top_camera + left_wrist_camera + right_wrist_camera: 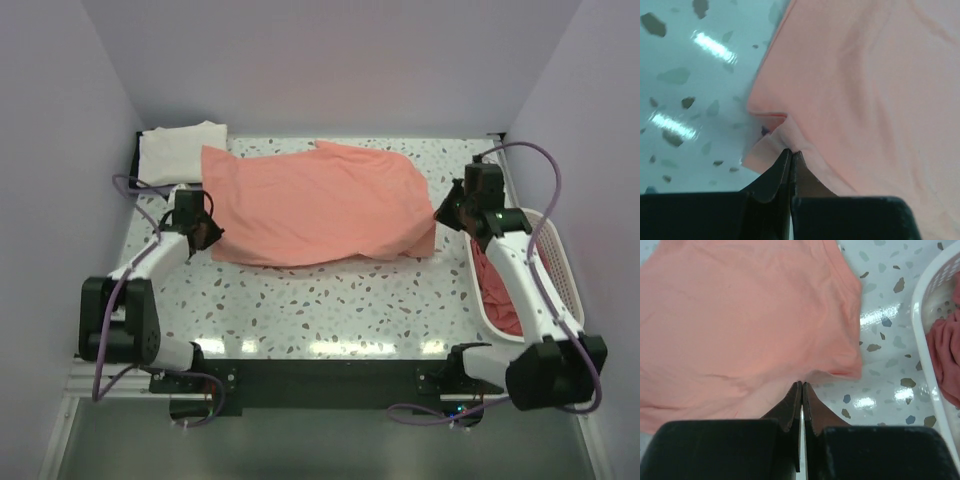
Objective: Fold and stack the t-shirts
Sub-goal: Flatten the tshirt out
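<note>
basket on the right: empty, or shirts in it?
Not empty: dark pink-red cloth lies inside the white basket, and the right wrist view shows it too. How many shirts that is, cannot tell.

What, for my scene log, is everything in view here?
salmon t-shirt: one, salmon-pink, spread across the middle of the table.
cream t-shirt: one, cream-white, folded, far left corner.
dark t-shirts: count unclear, pink-red, heaped in the basket.
basket: one, white lattice, right side of the table.
table: one, pale with grey speckles.
left arm, right arm: white and black, near edge.
left end effector: black, shut on the salmon t-shirt's left edge.
right end effector: black, shut on its right edge.
</note>
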`<action>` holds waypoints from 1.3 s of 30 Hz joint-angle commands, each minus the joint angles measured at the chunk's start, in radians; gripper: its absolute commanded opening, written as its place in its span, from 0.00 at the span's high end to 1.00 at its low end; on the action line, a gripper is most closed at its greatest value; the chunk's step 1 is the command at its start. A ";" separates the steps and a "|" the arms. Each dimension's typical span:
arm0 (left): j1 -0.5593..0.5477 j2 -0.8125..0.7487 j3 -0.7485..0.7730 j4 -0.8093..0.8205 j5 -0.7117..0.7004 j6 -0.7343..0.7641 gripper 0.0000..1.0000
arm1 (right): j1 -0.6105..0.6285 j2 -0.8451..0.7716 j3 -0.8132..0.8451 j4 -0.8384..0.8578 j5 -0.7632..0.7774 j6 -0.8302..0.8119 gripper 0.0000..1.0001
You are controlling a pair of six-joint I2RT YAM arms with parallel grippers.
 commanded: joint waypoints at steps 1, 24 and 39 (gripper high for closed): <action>0.003 0.262 0.221 0.070 0.097 0.093 0.92 | -0.005 0.192 0.095 0.090 0.041 0.018 1.00; 0.008 -0.015 -0.158 0.183 -0.051 -0.180 0.46 | -0.014 0.262 0.003 0.226 -0.021 0.047 1.00; 0.008 0.151 -0.155 0.366 -0.016 -0.184 0.57 | -0.014 0.197 -0.046 0.240 -0.047 0.047 1.00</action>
